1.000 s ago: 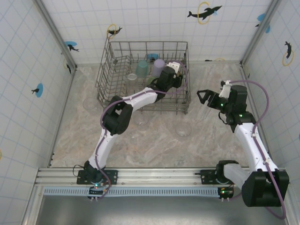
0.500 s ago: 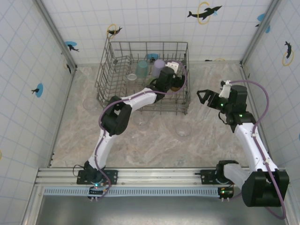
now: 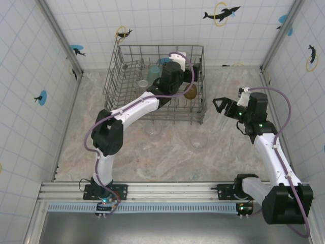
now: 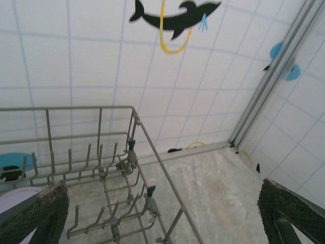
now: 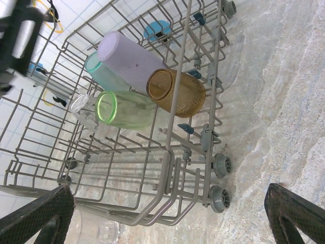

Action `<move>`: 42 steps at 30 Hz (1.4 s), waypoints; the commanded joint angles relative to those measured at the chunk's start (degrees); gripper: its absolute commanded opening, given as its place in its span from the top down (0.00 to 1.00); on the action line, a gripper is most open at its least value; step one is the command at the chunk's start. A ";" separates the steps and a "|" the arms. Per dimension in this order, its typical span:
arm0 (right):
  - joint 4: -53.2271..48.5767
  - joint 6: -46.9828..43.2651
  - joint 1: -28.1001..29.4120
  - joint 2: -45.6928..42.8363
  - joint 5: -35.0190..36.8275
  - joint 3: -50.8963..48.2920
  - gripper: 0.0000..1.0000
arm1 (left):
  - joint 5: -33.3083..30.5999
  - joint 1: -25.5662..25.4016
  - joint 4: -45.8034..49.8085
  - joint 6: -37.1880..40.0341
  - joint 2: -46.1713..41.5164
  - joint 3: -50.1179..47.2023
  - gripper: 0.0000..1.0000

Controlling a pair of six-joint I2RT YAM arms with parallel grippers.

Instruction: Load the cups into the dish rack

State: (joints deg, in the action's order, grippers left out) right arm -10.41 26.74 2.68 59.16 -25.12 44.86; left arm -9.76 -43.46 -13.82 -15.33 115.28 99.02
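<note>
The left claw (image 4: 163,206) hangs wide open above the dish rack (image 3: 112,81) at its far right corner, above the rim. The right claw (image 3: 219,104), equally wide, hovers over bare tabletop (image 3: 231,160) near the rack's right wall without touching it. Inside lie the lavender cup (image 5: 129,58), amber cup (image 5: 179,92), green cup (image 5: 127,109) and teal cup (image 5: 100,73). A clear cup (image 3: 198,140) stands on the tabletop near the rack's front edge.

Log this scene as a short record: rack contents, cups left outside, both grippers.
rack: dish rack, far middle of the table
inside: lavender cup, teal cup, amber cup, light green cup, one clear cup, bunched together
outside: clear cups on the table before the rack
left gripper: open, empty, over the rack
right gripper: open, empty, right of the rack
</note>
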 commanded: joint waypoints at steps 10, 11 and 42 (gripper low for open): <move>-2.08 0.24 2.80 -1.02 2.47 -1.77 0.00 | -15.81 1.30 7.54 -0.77 -18.46 -16.36 0.02; -2.21 0.25 3.15 -1.12 2.62 -1.96 0.00 | -16.23 2.28 8.89 -1.36 -19.66 -17.26 0.02; -13.46 0.16 15.06 -5.50 14.57 -3.90 0.00 | -15.58 27.18 27.37 -10.31 -33.41 -24.99 0.03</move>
State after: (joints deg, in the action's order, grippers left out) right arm -21.37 26.98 17.12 54.81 -11.81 42.02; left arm -25.12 -16.73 11.60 -24.32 84.01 74.06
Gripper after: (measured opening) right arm 0.995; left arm 0.975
